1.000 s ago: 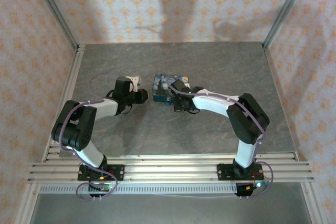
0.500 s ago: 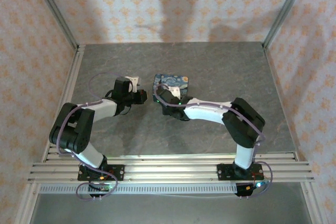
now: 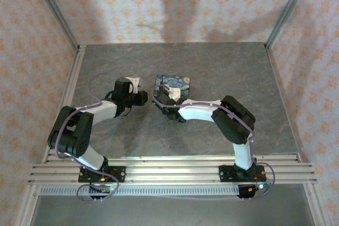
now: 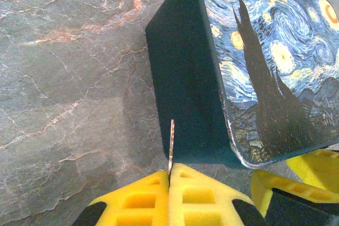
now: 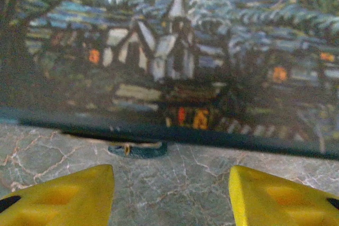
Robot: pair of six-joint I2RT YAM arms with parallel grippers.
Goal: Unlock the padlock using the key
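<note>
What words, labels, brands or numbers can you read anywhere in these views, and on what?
None can be read.
Rectangular blue-and-yellow Starry Night tin: painted picture only, no lettering visible.
Tiny dark teal padlock, lying by the tin's wall: too small and blurred to tell any marking.
Thin silvery key, pinched in the left hand: seen edge-on, no stamp legible.

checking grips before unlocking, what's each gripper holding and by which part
The left gripper pinches the key by one end, blade sticking out. The right gripper is open, empty.
</note>
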